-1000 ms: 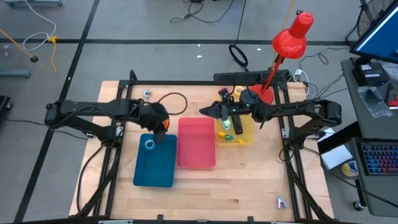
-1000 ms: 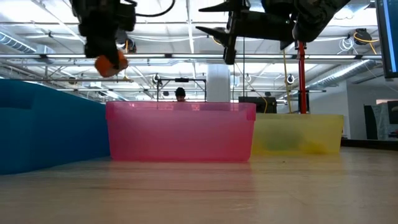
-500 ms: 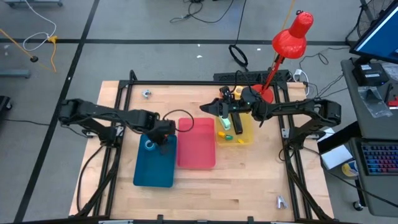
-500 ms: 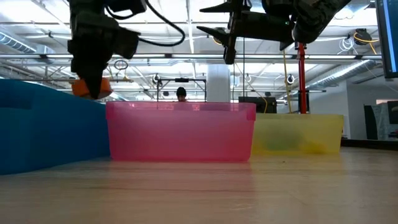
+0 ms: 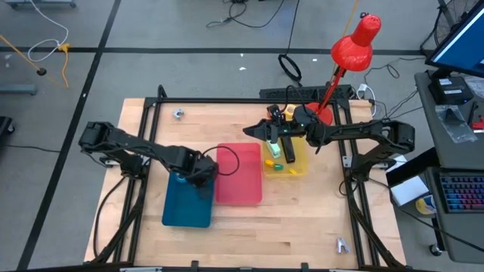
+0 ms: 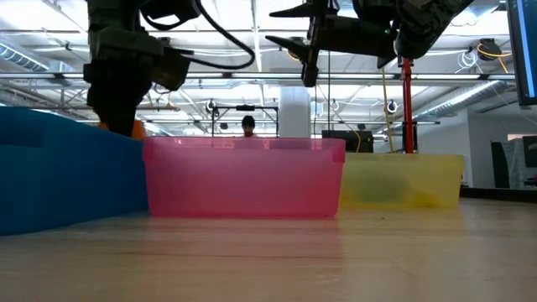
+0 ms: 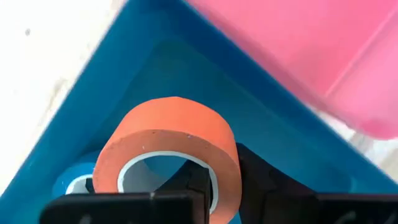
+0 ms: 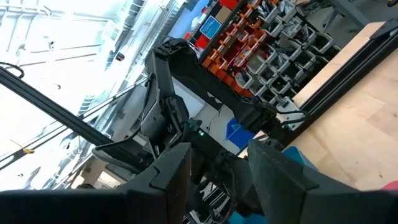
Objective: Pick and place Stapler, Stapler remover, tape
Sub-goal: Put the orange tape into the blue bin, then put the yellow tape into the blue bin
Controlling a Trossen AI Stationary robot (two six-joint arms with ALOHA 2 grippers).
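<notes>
My left gripper [image 5: 200,175] points down into the blue tray [image 5: 185,208], shut on an orange tape roll [image 7: 171,140]. In the low view the roll [image 6: 134,128] sits just behind the tray's rim. A blue tape roll [image 7: 76,184] lies on the tray's floor beside it. My right gripper [image 5: 255,133] hangs high between the pink tray [image 5: 239,175] and the yellow tray [image 5: 296,162], pointing toward the table's left. A black long thing [image 5: 271,145], seemingly the stapler, lies in the yellow tray. My left gripper pinches the orange roll's wall [image 7: 217,163], one finger inside the ring and one outside, coming from above. The roll stands on edge below the fingers, over the blue tray's floor; whether it touches the floor I cannot tell. My right gripper holds nothing between its fingers, which come level from the table's right. The black thing lies below the fingers, not lifted clear of the tray. The space between the fingers is empty.
The yellow tray holds small yellow and green things [image 5: 277,162]. A red lamp [image 5: 352,44] stands at the back right, its base [image 5: 322,115] by the yellow tray. A small metal thing [image 5: 178,113] lies at the far left. Bare wood lies toward the near edge.
My left gripper has sunk and gone toward the table's near edge, from above the blue tray's far end down into it, rolling its wrist as it went. The orange roll went along in its hold.
</notes>
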